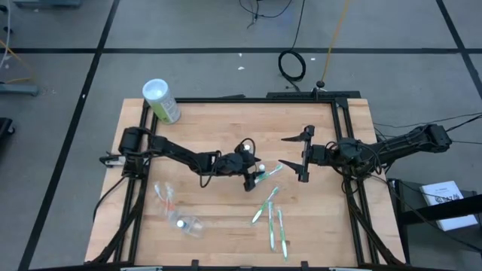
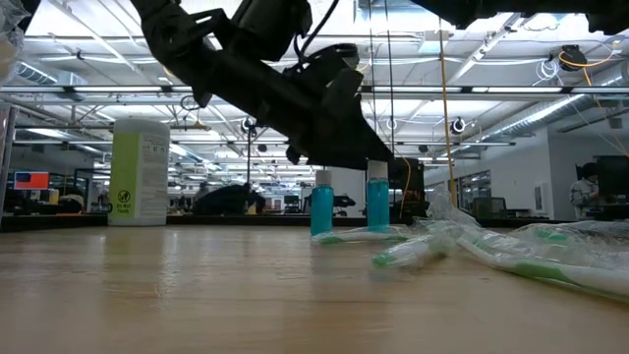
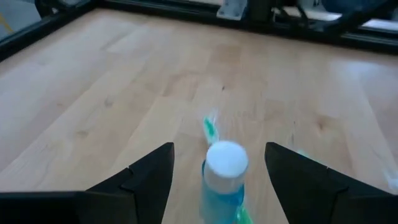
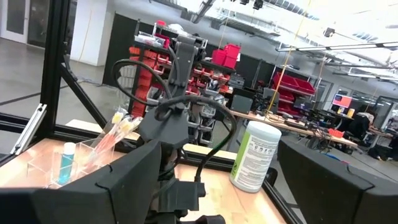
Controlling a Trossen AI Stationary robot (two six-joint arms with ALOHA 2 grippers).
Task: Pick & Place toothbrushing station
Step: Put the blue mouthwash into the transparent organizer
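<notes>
1. Closest to your low camera, a wrapped toothbrush [image 2: 550,258] lies flat on the bench [image 1: 226,128], with more of them in a loose cluster just beside it.
2. From above, you see three toothbrushes [image 1: 273,218] lying near the bench's front edge, a little right of centre, and a fourth [image 1: 269,173] close to the bench's middle.
3. Your left pincer [image 1: 254,175] sits at the bench's centre, its fingers [image 3: 146,180] spread wide with a small blue tube [image 3: 224,180] standing upright between them, touching neither finger.
4. In the low view, two blue tubes [image 2: 321,206] stand upright side by side under that arm.
5. Your clear holder [image 1: 175,207] lies toward the front left part of the bench; the right wrist view shows a blue tube and some brushes inside it.
6. Your right pincer [image 1: 303,154] waits right of centre, fingers spread wide, holding nothing.
7. A green canister [image 1: 161,100] with a white lid stands at the bench's back left corner.
</notes>
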